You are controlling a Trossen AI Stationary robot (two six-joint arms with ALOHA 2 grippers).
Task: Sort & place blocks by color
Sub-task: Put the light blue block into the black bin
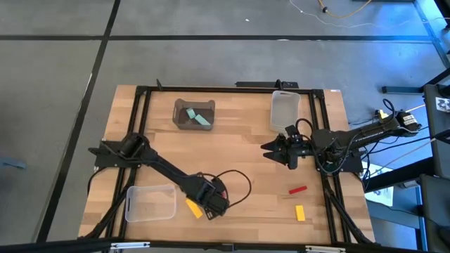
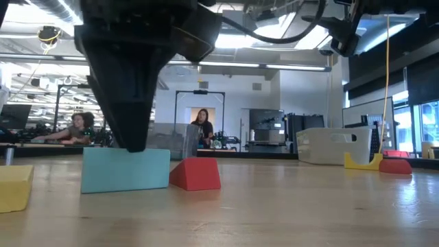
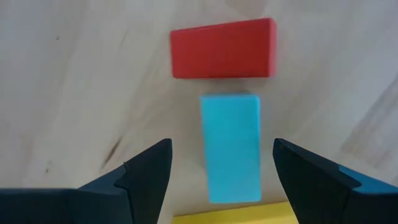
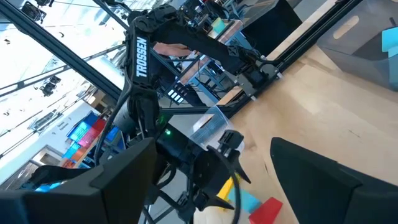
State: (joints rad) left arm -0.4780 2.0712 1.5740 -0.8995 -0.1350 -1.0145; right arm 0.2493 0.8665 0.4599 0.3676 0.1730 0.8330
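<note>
My left gripper (image 1: 213,199) is open near the table's near edge, pointing down over a mint green block (image 3: 230,124). Its fingers stand on either side of the block's long sides with a gap at each. The block lies flat on the table, a red block (image 3: 222,48) just beyond one short end and a yellow block (image 1: 193,207) at the other. Another red block (image 1: 297,189) and yellow block (image 1: 300,213) lie toward the near right. Mint green blocks (image 1: 199,117) lie in the dark bin (image 1: 180,119). My right gripper (image 1: 275,153) hangs open at the right, holding nothing.
A clear bin (image 1: 150,202) sits at the near left, close beside my left arm. Another clear bin (image 1: 285,111) stands at the far right, just beyond my right gripper. A black frame (image 1: 144,95) borders the table. People sit in the room beyond the table's far edge.
</note>
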